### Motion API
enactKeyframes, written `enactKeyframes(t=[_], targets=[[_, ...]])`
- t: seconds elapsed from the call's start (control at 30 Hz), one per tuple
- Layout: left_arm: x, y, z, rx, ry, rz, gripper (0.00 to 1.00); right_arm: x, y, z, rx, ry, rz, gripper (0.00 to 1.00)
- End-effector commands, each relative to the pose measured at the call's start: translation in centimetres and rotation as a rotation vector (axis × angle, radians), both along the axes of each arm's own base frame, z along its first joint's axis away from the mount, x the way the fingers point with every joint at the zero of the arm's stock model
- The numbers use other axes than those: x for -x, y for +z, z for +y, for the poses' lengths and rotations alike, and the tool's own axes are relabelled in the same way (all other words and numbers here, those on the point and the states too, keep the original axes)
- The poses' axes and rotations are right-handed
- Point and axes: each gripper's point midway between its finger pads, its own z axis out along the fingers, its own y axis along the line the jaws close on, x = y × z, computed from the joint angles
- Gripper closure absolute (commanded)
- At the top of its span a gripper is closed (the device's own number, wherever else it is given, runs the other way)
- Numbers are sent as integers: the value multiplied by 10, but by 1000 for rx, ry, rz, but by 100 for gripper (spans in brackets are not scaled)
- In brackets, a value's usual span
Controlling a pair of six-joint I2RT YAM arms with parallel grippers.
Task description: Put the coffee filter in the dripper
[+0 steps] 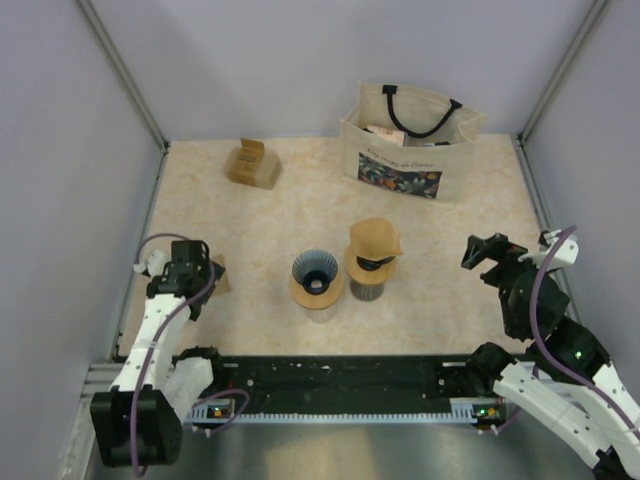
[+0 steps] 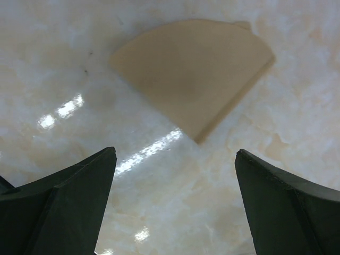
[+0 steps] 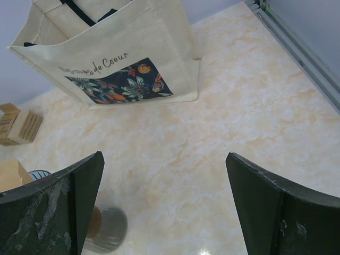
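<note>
A flat, fan-shaped tan coffee filter (image 2: 194, 71) lies on the marble table, just ahead of my left gripper (image 2: 175, 154), which hangs open over it without touching. From above, that filter (image 1: 220, 276) peeks out beside the left gripper (image 1: 190, 264) at the table's left edge. The empty dripper (image 1: 317, 274), a dark ribbed cone on a wooden collar over a glass, stands mid-table. Next to it stands a second dripper (image 1: 372, 268) with a brown filter (image 1: 374, 238) in it. My right gripper (image 1: 487, 255) is open and empty at the right, above bare table (image 3: 164, 159).
A cream tote bag (image 1: 405, 140) with a floral print stands at the back right, also seen in the right wrist view as the tote bag (image 3: 122, 53). A small cardboard box (image 1: 253, 165) sits at the back left. Metal rails and grey walls enclose the table.
</note>
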Motion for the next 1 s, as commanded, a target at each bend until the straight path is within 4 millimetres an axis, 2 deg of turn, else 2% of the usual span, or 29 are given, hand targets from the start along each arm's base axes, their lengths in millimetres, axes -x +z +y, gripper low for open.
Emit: enactKeyframes(t=[0.0, 0.23, 0.43, 0.67, 0.87, 0.97], targets=[[-10, -8, 9, 68, 151, -91, 2, -2, 4, 3, -7, 14, -20, 1], [-11, -39, 18, 65, 246, -77, 12, -1, 4, 1, -13, 4, -27, 1], [-13, -49, 22, 67, 297, -49, 24, 1, 5, -2, -16, -8, -35, 1], [-17, -56, 29, 24, 302, -23, 25, 3, 8, -7, -26, -23, -48, 1], [-18, -53, 34, -22, 270, 124, 27, 4, 9, -10, -27, -34, -56, 1], [-25, -49, 38, -50, 207, 179, 21, 5, 10, -12, -30, -41, -61, 1]])
